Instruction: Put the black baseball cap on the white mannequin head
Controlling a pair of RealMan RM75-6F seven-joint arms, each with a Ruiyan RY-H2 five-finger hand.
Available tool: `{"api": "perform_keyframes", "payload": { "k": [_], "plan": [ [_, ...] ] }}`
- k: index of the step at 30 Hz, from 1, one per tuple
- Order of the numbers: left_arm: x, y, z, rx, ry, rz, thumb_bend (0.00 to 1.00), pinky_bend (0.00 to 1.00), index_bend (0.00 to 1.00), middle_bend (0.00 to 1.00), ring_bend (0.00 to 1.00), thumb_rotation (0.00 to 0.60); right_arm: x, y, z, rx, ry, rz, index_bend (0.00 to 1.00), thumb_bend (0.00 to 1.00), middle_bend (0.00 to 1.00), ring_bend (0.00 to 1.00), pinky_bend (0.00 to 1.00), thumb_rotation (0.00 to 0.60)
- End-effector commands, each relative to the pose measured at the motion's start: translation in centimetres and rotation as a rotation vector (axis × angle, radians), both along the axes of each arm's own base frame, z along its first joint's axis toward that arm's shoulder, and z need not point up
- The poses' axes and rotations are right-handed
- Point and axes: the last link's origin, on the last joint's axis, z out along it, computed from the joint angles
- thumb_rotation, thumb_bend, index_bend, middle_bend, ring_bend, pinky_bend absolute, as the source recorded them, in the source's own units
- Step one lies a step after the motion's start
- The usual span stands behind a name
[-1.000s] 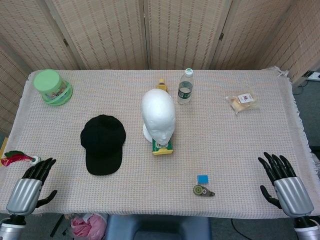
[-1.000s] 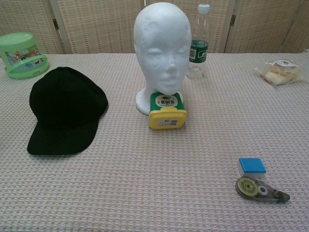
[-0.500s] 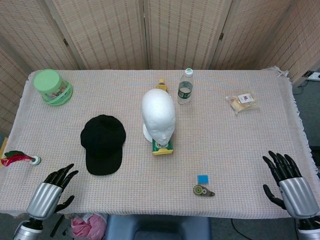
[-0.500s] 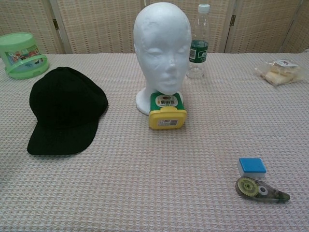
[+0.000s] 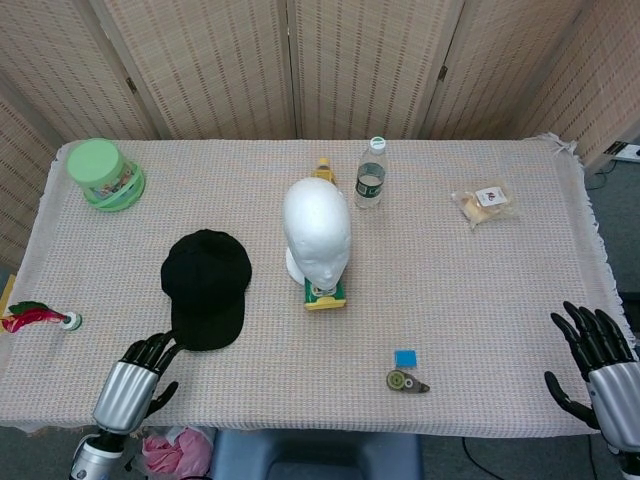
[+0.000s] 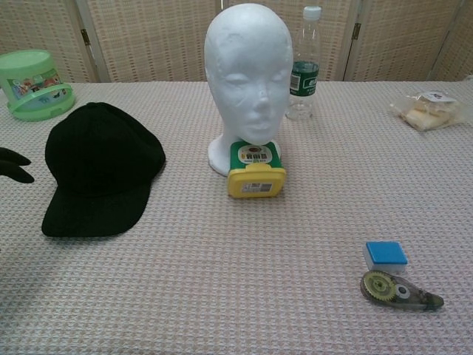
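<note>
Your left hand [image 5: 133, 385], fingers apart and empty, is just below the black baseball cap's [image 5: 205, 288] brim; the cap lies left of the white mannequin head [image 5: 316, 235].

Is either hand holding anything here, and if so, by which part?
Nothing is held. The left hand is open near the brim of the black baseball cap; the right hand is open at the table's right edge.

My left hand [image 5: 133, 385] moves rightward along the lower edge of the frame, fingertips now just beside the black baseball cap [image 5: 206, 288] brim. My right hand [image 5: 605, 372] drifts toward the lower right corner.
</note>
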Motion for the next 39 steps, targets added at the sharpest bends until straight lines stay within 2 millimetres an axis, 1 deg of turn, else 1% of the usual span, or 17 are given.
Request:
{"api": "perform_keyframes", "payload": {
  "k": [1,8,14,16,20,23,28,33,39],
  "plan": [
    [0.0,0.6,-0.8,-0.013,-0.01,0.006,0.27,0.35,0.29,0.22,0.24,0.6,-0.1,0.2,0.2,-0.02,-0.002,-0.001,0.0,0.33,0.0,0.0,0.0,0.6],
    [0.9,2.3,-2.6,-0.046,0.008,-0.007,0.27,0.35,0.31,0.23,0.24,0.6,0.1,0.4,-0.1,-0.019,0.011,0.003,0.0,0.33,0.0,0.0,0.0,0.6],
    [1.2,3.6,-3.7,-0.058,0.0,0.005,0.27,0.35,0.32,0.24,0.24,0.6,0.1,0.5,-0.3,-0.011,0.018,0.01,0.0,0.33,0.0,0.0,0.0,0.6],
    [1.3,4.0,-4.1,-0.038,-0.011,0.021,0.27,0.37,0.33,0.26,0.26,0.6,0.1,0.4,-0.3,-0.011,0.019,0.009,0.0,0.33,0.0,0.0,0.0,0.6],
    [1.8,4.6,-5.5,-0.035,-0.01,0.03,0.27,0.4,0.35,0.29,0.28,0.6,0.1,0.4,-0.2,-0.015,0.019,0.006,0.0,0.33,0.0,0.0,0.0,0.6],
    [1.9,4.9,-6.3,-0.04,0.006,0.036,0.27,0.4,0.35,0.29,0.28,0.6,0.1,0.4,-0.2,-0.017,0.019,0.005,0.0,0.33,0.0,0.0,0.0,0.6],
    [1.6,4.9,-7.1,-0.033,0.029,0.046,0.27,0.4,0.34,0.29,0.28,0.6,0.1,0.4,-0.2,-0.013,0.019,0.007,0.0,0.33,0.0,0.0,0.0,0.6],
    [1.4,4.8,-7.6,-0.017,0.057,0.036,0.27,0.4,0.34,0.29,0.28,0.6,0.2,0.6,-0.2,-0.014,0.019,0.013,0.0,0.33,0.0,0.0,0.0,0.6],
    [1.2,5.1,-7.8,0.005,0.061,0.043,0.27,0.4,0.35,0.29,0.28,0.6,0.2,0.5,-0.3,-0.01,0.025,0.01,0.0,0.33,0.0,0.0,0.0,0.6]
  ]
}}
